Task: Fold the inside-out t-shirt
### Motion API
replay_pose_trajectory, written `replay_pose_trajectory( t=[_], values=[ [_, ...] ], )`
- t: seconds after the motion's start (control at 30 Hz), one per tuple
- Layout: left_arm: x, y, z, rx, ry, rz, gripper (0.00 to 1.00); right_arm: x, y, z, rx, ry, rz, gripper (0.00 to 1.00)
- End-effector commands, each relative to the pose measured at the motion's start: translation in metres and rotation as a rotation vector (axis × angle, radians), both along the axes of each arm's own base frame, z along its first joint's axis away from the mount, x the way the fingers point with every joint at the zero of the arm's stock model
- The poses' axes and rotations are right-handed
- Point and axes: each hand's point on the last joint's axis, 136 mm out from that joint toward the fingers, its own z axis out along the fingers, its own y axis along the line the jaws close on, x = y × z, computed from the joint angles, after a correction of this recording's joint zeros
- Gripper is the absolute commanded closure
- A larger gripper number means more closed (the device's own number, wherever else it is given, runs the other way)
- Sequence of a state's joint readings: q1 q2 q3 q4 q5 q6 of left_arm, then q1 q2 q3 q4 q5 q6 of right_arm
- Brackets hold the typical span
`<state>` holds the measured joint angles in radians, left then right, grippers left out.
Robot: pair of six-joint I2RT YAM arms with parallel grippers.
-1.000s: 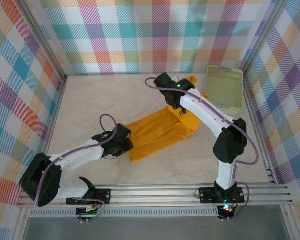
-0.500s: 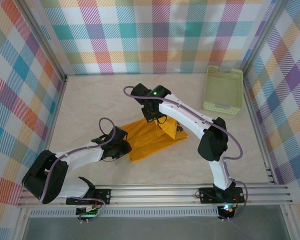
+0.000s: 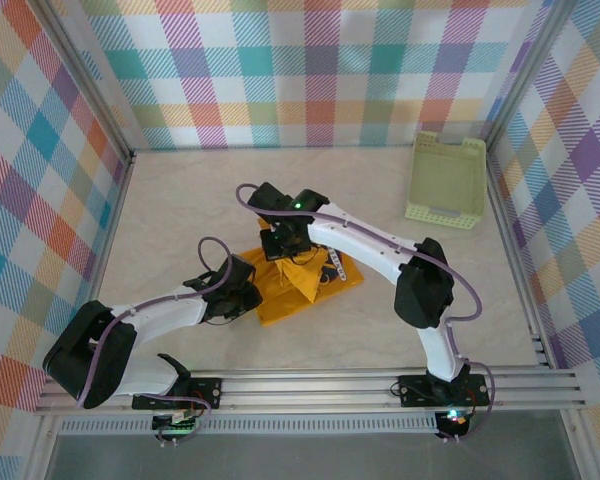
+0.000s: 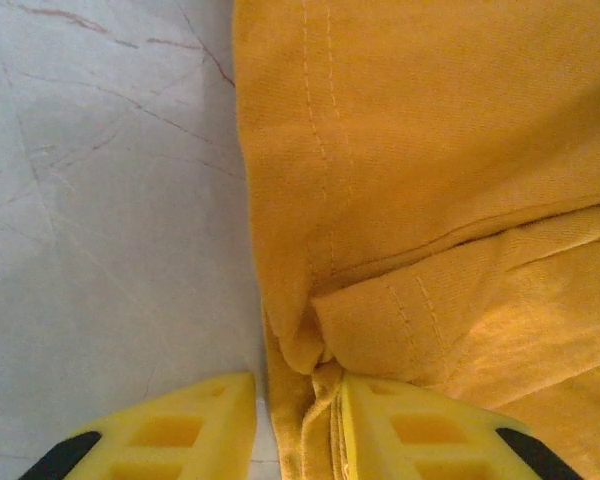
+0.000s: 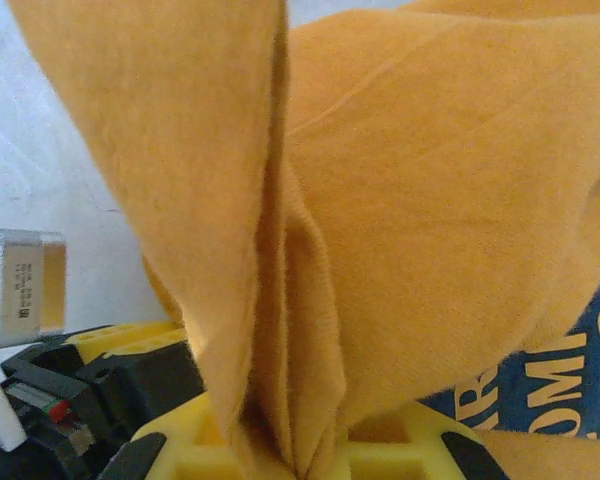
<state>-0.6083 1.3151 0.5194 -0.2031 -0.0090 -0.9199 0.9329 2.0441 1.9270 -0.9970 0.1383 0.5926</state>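
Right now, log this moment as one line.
left pincer: pinching t-shirt edge | right pincer: shut on t-shirt fold, carrying it over | basket: far right

Table [image 3: 180, 210]: pale marbled top. On it: mustard t-shirt [image 3: 300, 285], bunched at centre; pale green basket [image 3: 446, 180], well apart from the shirt, toward the far right corner.

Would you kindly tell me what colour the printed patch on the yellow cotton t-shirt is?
Dark navy with mustard-yellow lettering, on the mustard-yellow cotton t-shirt; the right wrist view shows the print best.
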Motion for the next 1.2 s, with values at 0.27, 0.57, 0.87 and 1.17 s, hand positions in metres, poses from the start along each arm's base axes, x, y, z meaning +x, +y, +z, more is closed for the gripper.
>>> replay_pose_trajectory(
  t=[0.27, 0.57, 0.87, 1.17],
  values=[
    [-0.007, -0.019, -0.002, -0.064, -0.006, -0.057, 0.69, 0.015, 0.009, -0.019, -0.013, -0.014, -0.059, 1.00],
    [-0.011, -0.019, -0.004, -0.060, -0.005, -0.059, 0.70, 0.025, 0.013, -0.028, -0.051, -0.025, -0.074, 1.00],
    [-0.012, -0.014, 0.001, -0.054, -0.020, -0.040, 0.70, 0.022, 0.022, -0.035, -0.037, 0.008, -0.040, 0.89],
    [-0.037, 0.081, 0.042, 0.084, -0.178, 0.268, 0.56, -0.017, 0.060, 0.017, 0.242, 0.138, 0.108, 0.58]
  ],
)
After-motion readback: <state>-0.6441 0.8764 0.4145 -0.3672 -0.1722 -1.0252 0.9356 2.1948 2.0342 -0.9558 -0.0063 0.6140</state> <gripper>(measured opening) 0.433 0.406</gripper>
